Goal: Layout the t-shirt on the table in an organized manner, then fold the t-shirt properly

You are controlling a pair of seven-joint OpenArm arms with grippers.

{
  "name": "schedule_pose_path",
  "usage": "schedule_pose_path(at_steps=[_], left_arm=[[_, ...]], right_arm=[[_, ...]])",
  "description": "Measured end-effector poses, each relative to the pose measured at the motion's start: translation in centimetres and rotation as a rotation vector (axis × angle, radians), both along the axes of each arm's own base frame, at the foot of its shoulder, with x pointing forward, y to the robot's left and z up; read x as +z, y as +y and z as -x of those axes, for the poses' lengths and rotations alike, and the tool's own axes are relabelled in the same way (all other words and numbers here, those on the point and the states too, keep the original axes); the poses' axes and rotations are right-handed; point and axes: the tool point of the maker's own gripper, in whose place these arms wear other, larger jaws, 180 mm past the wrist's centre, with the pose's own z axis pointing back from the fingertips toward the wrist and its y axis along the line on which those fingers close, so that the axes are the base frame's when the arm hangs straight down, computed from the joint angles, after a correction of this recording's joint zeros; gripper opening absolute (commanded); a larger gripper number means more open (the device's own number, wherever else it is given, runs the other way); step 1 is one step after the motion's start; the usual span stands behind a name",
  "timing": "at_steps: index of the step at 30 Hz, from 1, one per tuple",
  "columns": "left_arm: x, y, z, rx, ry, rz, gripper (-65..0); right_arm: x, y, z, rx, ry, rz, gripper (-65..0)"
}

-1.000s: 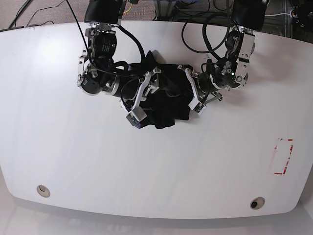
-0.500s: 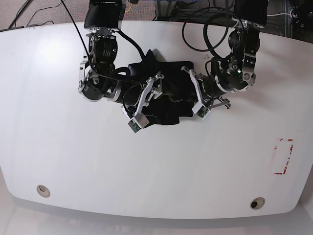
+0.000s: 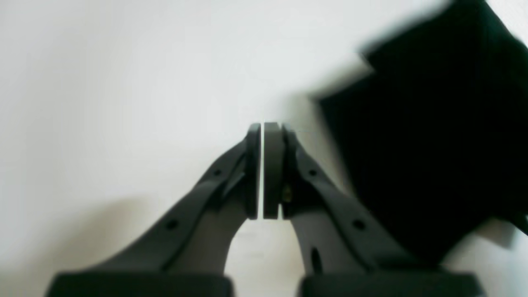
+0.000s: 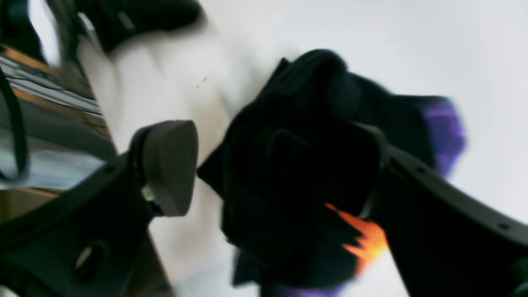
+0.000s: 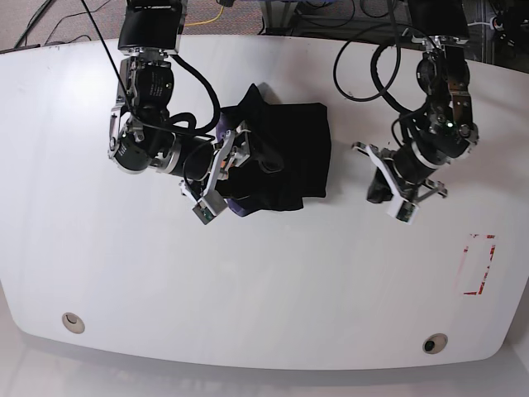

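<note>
The t-shirt [image 5: 285, 157] is seen bunched in a dark heap on the white bench [image 5: 264, 281], toward its far middle. The right gripper [image 5: 221, 175] is set at the heap's edge with its jaws spread wide, black cloth lying between them but not pinched. The left gripper [image 5: 385, 187] is held beside the shirt, apart from it, jaws pressed together on nothing.

Left gripper [image 5: 382, 184] now clear of t-shirt [image 5: 289, 157].
</note>
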Motion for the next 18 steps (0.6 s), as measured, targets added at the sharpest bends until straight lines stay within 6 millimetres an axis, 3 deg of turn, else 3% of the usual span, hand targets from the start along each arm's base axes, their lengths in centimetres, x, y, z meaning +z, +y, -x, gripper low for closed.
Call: schedule_pose_path(at_steps=[2, 6, 8, 18], left_arm=[[1.0, 1.8, -0.8, 0.047, -0.029, -0.013, -65.0], [2.9, 5.3, -1.6, 0.14, -0.084, -0.021, -65.0], [3.1, 6.3, -1.6, 0.166, -0.09, -0.029, -65.0], [2.9, 8.9, -0.6, 0.21, -0.077, -0.063, -65.0]], right_arm=[[0.0, -0.8, -0.3, -0.009, -0.02, 0.037, -31.2], [-0.3, -2.0, -0.8, -0.002, -0.073, 0.117, -51.5], [-0.7, -2.3, -0.8, 0.01, -0.084, 0.151, -57.5], [-0.7, -3.6, -1.4, 0.033, -0.157, 0.343, -58.5]])
